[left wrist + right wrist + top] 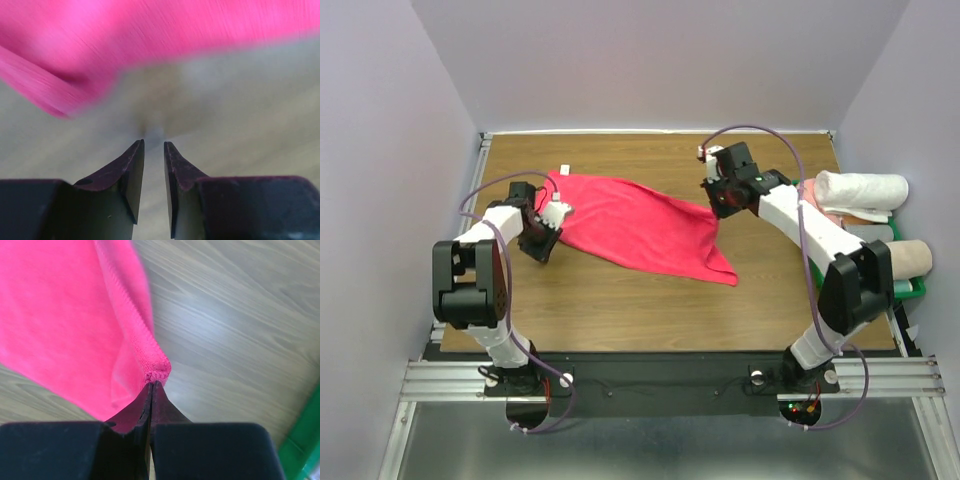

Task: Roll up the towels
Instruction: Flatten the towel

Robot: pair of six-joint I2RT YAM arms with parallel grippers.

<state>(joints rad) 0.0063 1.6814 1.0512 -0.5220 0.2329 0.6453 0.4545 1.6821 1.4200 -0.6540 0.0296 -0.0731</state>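
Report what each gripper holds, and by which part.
Right gripper: the towel, pinched at a hemmed corner. Left gripper: nothing; its fingers stand apart, short of the towel.

A wooden table [640, 300] with pale brown grain running side to side fills the floor of the enclosure. Plain lavender-grey walls [650, 60] stand behind it and at both sides. A green bin [302, 440] sits at the table's right edge, and aluminium rails [445, 378] run along the near edge.
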